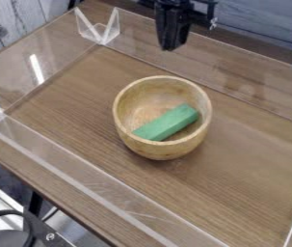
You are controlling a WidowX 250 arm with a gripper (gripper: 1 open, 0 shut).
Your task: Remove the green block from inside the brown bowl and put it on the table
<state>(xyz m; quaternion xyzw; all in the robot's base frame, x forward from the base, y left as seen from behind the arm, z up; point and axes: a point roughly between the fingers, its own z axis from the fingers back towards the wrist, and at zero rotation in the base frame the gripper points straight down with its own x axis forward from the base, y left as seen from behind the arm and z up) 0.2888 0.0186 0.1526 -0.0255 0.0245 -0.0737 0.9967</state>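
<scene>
Wood-grain counter (52, 101) fills my view, edged with clear acrylic. The green block (167, 123) lies tilted inside the brown bowl (125, 132), one end against the wall on the right of the view. Coming down off-line, I could pinch the thick rim and tip the bowl, or catch only the block's end and let it slip. My end effector (171, 46) hangs pointing downward beyond the bowl, well apart from it, closed, with nothing visible in its grip.

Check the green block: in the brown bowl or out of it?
In. The green block lies inside the brown bowl, with the bowl's rim running all around it.
</scene>
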